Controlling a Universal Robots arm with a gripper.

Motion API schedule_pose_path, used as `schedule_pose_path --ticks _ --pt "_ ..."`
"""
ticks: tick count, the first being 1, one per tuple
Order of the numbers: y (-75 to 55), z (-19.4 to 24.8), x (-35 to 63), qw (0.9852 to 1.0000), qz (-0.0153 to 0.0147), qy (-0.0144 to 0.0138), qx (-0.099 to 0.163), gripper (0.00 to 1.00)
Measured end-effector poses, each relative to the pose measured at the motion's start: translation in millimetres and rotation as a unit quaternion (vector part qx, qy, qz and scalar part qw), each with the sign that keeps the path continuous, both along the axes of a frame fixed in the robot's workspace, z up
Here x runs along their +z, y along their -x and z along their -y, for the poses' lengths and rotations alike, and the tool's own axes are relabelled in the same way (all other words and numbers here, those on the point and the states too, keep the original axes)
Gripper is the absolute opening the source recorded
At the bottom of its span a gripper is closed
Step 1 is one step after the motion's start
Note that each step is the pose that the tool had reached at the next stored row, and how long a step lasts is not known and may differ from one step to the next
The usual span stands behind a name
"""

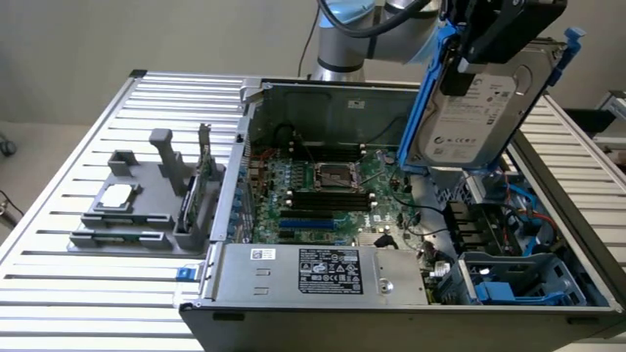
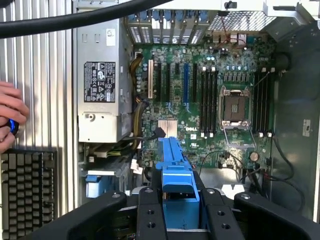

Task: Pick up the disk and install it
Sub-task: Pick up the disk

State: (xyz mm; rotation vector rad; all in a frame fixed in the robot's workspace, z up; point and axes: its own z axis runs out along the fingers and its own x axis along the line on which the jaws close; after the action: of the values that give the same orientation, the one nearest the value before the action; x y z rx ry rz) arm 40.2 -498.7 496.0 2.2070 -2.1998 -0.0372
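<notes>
- Exterior view has the disk (image 1: 476, 110) up in the air, standing on edge with its white label facing the camera, over the open case (image 1: 227, 192) toward the exterior view's right.
- Fingers (image 1: 456, 81) are clamped on the disk's upper end; in the wrist view they (image 2: 150, 215) sit on either side of the blue carrier (image 2: 175, 170), which sticks out over the board (image 2: 200, 100).
- The step in hand looks like carrying it to its slot, so the disk is picked but not yet seated.
- To do this well, I'd say keep the grip square on the carrier so the disk doesn't swing or slip.
- Mind the case wall and the loose cables (image 1: 430, 213) near the bay (image 1: 518, 279); a snagged corner could twist the disk in the grip.
- The carrier rails want lining up with the bay before any push.
- Count: one disk, one carrier around it, one case, one board, one PSU (image 1: 323, 271).
- One chip (image 1: 117, 194) sits on one grey stand (image 1: 127, 209) on the counter (image 1: 59, 293).
- One hand (image 2: 10, 120) and one keyboard (image 2: 27, 195) sit beside the case.
</notes>
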Motion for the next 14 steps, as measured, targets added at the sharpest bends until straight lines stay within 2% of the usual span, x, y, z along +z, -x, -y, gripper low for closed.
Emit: schedule_pose_path --ticks 2,6,14 --pt "-2.4 5.5 0.1 1.0000 -0.0002 -0.0002 0.000 0.33" --pt "-8.3 13.9 2.0 1.0000 -0.0004 -0.0025 0.000 0.33" --pt "-18.0 32.0 7.0 1.0000 -0.0008 -0.0051 0.000 0.33"
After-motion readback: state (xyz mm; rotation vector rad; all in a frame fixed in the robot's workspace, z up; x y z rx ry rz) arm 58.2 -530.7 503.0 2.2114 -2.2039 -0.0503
